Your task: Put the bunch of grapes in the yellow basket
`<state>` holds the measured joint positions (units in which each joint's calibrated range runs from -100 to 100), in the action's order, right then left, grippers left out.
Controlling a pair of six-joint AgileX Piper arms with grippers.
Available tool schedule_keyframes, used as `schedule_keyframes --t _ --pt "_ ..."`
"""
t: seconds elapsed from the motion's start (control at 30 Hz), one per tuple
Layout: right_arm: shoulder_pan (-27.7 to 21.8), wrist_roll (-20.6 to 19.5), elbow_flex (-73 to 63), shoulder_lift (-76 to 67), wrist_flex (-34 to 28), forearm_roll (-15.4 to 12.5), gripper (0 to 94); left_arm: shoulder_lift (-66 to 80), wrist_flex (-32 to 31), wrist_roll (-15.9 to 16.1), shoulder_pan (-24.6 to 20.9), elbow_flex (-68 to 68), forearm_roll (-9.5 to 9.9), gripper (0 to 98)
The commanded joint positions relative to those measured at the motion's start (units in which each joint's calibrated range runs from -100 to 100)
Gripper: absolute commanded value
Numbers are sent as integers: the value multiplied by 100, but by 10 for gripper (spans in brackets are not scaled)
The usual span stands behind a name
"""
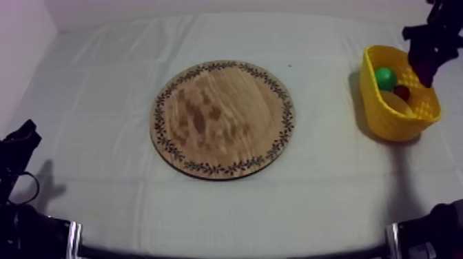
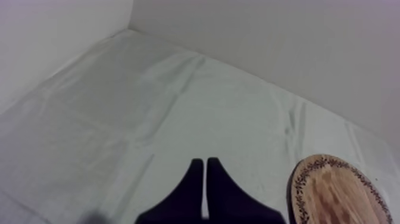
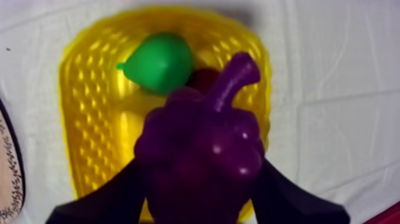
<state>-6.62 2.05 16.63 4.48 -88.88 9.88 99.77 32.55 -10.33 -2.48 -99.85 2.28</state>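
Observation:
The purple bunch of grapes (image 3: pixel 202 140) hangs just above the yellow basket (image 3: pixel 95 89), and my right gripper (image 3: pixel 199 184) is shut on it, one black finger on each side. From above, that gripper (image 1: pixel 426 67) hovers over the basket (image 1: pixel 393 120) at the right of the table. The round wooden board (image 1: pixel 222 118) lies in the middle with nothing on it. My left gripper (image 2: pixel 205 165) is shut on nothing, its fingers together as a narrow wedge over the cloth, and it rests low at the left (image 1: pixel 23 136).
In the basket lie a green pear (image 3: pixel 159 61), a small red fruit (image 1: pixel 402 91) and a pale yellow fruit (image 1: pixel 395 105). The board's rim (image 2: pixel 297 184) shows beside my left gripper. A wall runs along the table's far edge.

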Motion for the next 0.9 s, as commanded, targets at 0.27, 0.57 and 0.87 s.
schedule_keyframes --t 0.27,0.57,0.87 --pt "58 -36 502 626 335 -75 497 -3 3 0 -1 -4 -1 0" --pt "160 -192 322 1009 421 -138 639 -3 3 0 -1 -4 -1 0" --pt "112 -221 102 778 563 -253 554 -3 3 0 -1 -4 -1 0"
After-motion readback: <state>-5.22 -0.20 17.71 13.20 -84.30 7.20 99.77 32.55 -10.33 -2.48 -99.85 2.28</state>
